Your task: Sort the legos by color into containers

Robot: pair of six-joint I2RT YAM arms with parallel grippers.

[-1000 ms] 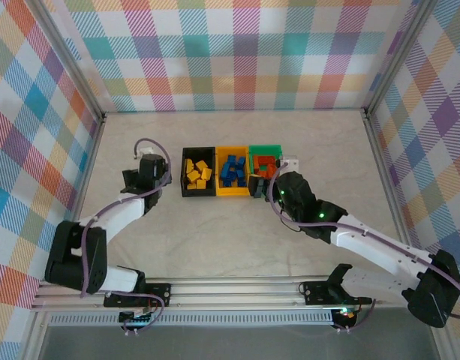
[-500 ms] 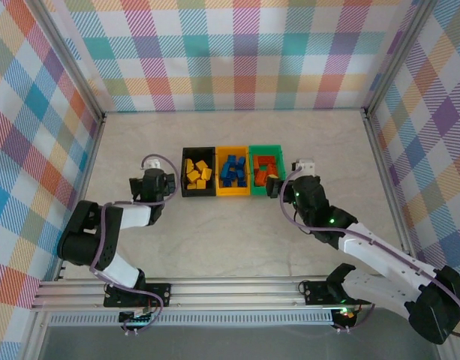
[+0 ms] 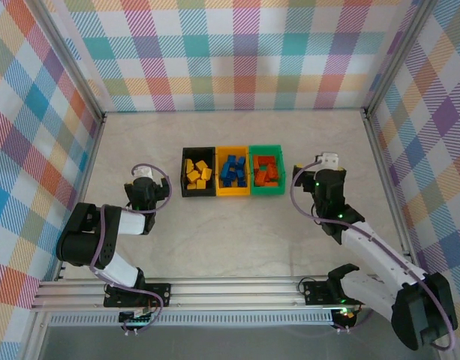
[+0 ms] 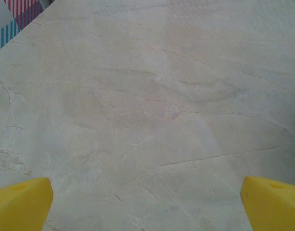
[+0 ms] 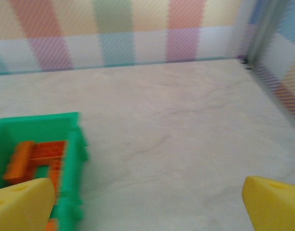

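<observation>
Both arms have drawn back from the row of bins; the right pincer [image 3: 329, 169], over the near corner of the green plastic bin [image 3: 266, 193] a second ago, now stands to the right of it and apart; the left pincer [image 3: 144, 180] has slid down and away from the left wall of the black plastic bin [image 3: 198, 193].

Left arm is folded tight, its elbow near its base and its forearm lying low over the pale marble-patterned surface [image 3: 237, 240]; right arm reaches in a long diagonal from its base toward the far side.

In its wrist view the left pincer [image 4: 147, 204] is spread wide and released, its yellow fingertips [image 4: 19, 204] at either edge with only bare surface between them; the right pincer [image 5: 147, 202] is equally wide and grasps nothing, with the green bin's wall [image 5: 70, 159] at its left.

Yellow studded bricks [image 3: 197, 172] lie in the black bin; blue studded bricks [image 3: 233, 171] in the yellow-orange plastic bin [image 3: 233, 193]; orange studded bricks [image 3: 266, 171] in the green one.
</observation>
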